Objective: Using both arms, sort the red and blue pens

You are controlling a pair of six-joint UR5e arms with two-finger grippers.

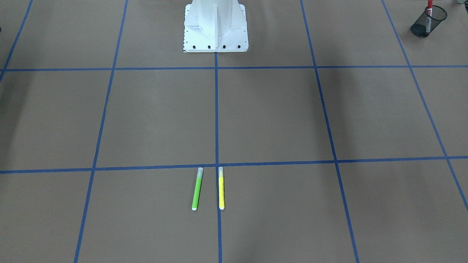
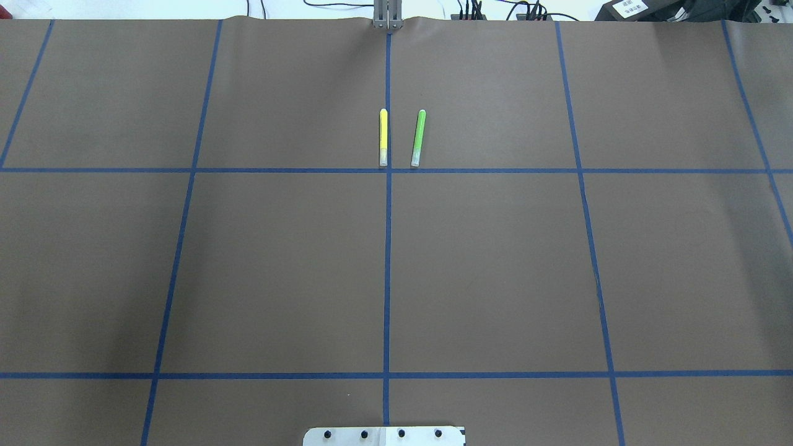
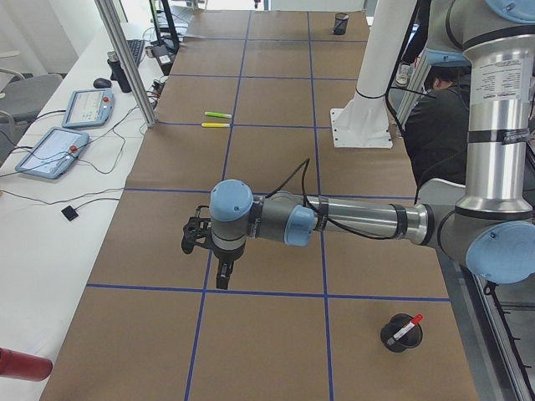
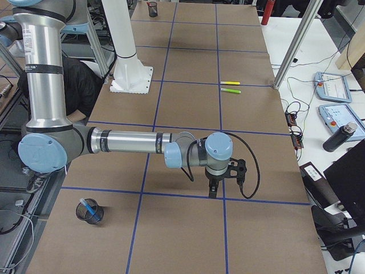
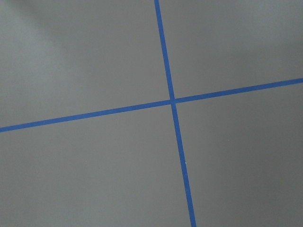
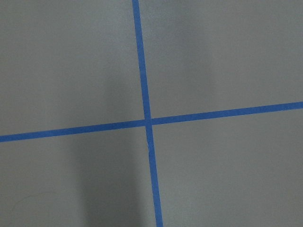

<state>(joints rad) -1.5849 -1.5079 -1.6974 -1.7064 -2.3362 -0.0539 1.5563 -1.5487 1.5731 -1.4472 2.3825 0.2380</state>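
The red pen (image 1: 430, 6) stands in a black mesh cup (image 1: 427, 22) at the table's left end, and shows as the red pen (image 3: 409, 327) in the exterior left view. The blue pen (image 4: 86, 204) stands in another mesh cup (image 4: 90, 212) at the right end. My left gripper (image 3: 222, 280) hangs over the brown paper near a blue tape crossing, only in the exterior left view; I cannot tell if it is open or shut. My right gripper (image 4: 213, 189) hangs likewise, only in the exterior right view, state unclear. Both wrist views show only paper and tape.
A lime-green marker (image 2: 419, 137) and a yellow marker (image 2: 383, 137) lie side by side at the table's far middle. The white pedestal base (image 1: 215, 27) stands at the robot's side. Tablets, cables and a bottle lie on the white bench (image 3: 50, 200). A person sits beyond the pedestal.
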